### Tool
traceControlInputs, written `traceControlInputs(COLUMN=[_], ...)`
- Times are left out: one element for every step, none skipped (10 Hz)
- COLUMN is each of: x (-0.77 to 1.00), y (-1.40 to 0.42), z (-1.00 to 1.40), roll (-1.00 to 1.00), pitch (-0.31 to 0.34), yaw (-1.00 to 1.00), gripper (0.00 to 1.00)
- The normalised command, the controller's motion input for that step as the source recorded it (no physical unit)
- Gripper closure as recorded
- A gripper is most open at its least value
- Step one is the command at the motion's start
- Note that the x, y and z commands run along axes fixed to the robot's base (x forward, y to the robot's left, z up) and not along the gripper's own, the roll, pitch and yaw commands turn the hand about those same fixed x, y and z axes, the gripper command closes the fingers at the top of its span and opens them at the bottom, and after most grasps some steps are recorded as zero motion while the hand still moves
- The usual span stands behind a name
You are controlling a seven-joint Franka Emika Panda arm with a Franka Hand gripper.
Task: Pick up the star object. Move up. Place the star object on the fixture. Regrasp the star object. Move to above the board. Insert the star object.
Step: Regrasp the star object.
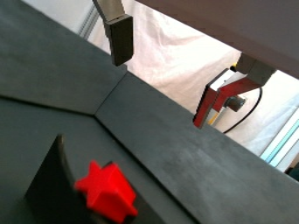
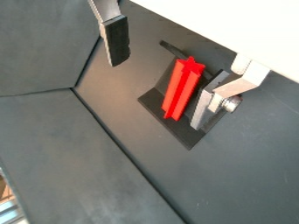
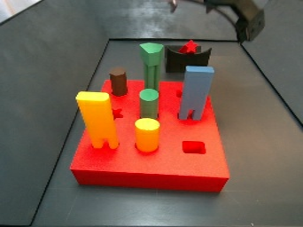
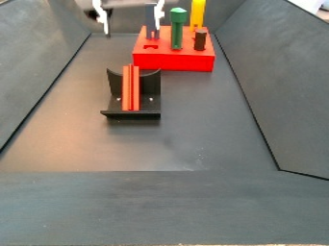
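Star object (image 2: 180, 86) lying in the fixture (image 2: 155, 98), resting lengthwise in its hollow. Showing as a long red bar in a wrist view and in a side view (image 4: 131, 86); showing only its star-shaped end in a wrist view (image 1: 107, 189) and as a small red tip above the fixture's dark block in a side view (image 3: 189, 46).

Gripper (image 2: 163, 66) hanging above the fixture, jaws spread wide, gripping nothing. Fingers (image 2: 117, 39) clear of the bar on either side, not touching it. In a side view, gripper (image 4: 127, 12) cut off at the frame edge, only finger tips showing. In a side view, only a dark part of the arm visible at the upper edge, fingers not discernible.

Board (image 3: 160, 166) sitting near the fixture (image 4: 131, 96), not touching it. Standing in its holes: yellow notched block (image 3: 96, 119), yellow round peg (image 3: 147, 135), green round peg (image 3: 149, 104), tall green peg (image 3: 151, 64), blue block (image 3: 197, 92), brown cylinder (image 3: 120, 83). One square hole (image 3: 194, 146) open near the front edge. Board layout readable only in that side view; board (image 4: 175, 58) far and small in a side view, outside both wrist views.
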Motion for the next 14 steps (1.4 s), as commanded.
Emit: traceControlInputs(x=[0.07, 0.08, 0.09, 0.09, 0.1, 0.1, 0.09, 0.08, 0.08, 0.07, 0.01, 0.01, 0.01, 0.02], y=[0.05, 0.05, 0.05, 0.04, 0.04, 0.03, 0.01, 0.01, 0.01, 0.01, 0.0, 0.0, 0.0, 0.0], z=[-1.0, -1.0, -1.0, -1.0, -1.0, -0.91, -0.7, -0.56, -0.42, -0.24, -0.19, -0.18, -0.18, -0.18], roll=[0.08, 0.07, 0.07, 0.07, 0.07, 0.07, 0.06, 0.07, 0.06, 0.07, 0.06, 0.05, 0.05, 0.05], pitch=[-0.141, -0.139, -0.122, -0.102, -0.072, -0.055, -0.02, -0.001, 0.013, 0.018, 0.032, 0.027, 0.027, 0.027], yaw=[0.04, 0.02, -0.02, -0.04, -0.06, -0.06, -0.05, -0.05, -0.03, -0.01, 0.0, 0.01, 0.02, 0.02], gripper=[0.0, 0.0, 0.0, 0.0, 0.0, 0.0, 0.0, 0.0, 0.0, 0.0, 0.0, 0.0, 0.0, 0.0])
